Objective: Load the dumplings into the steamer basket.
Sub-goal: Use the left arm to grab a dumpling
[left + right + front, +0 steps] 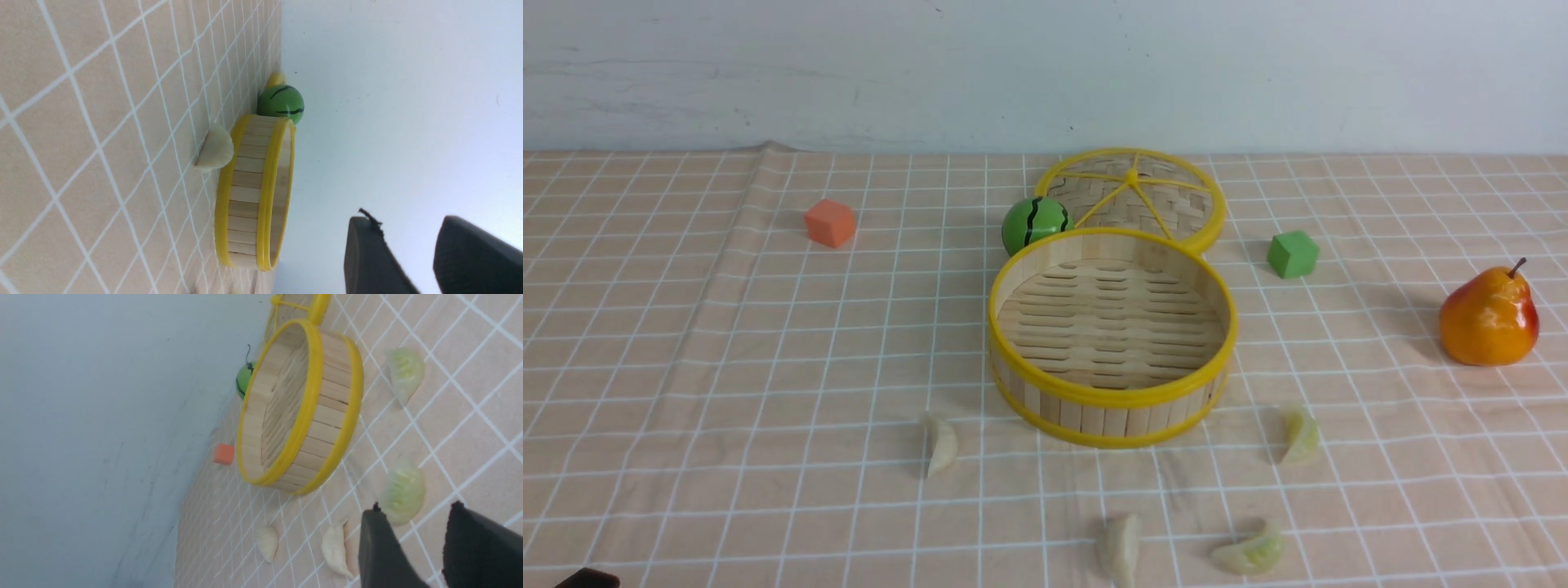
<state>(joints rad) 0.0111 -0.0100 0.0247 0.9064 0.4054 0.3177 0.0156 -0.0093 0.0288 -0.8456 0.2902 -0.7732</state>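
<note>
1. Your right gripper is released. Its two dark fingers are parted, only checked tablecloth shows in the gap, and it grasps nothing.
2. The near green dumpling shows right by one of those fingertips in the right wrist view. They do not touch: the fingertip is well above it.
3. Your left gripper is also released. Its fingers are apart with only pale wall between them, and it holds nothing.
4. In the left wrist view the left cream dumpling lies on the cloth close against the outer wall of the steamer basket.
5. The basket stands upright near the middle of the cloth, and all four dumplings lie outside it, on your side of it.
6. From the front, the left cream dumpling is off the basket's near-left side and the far green dumpling is off its near-right side. The middle cream dumpling and the near green dumpling lie closer to you, side by side but apart.
7. Behind the basket lies the woven lid, partly hidden by the basket's rim. The watermelon ball sits at the lid's left edge.
8. Farther out are an orange cube to the left, a green cube to the right, and a pear standing upright at the far right.
</note>
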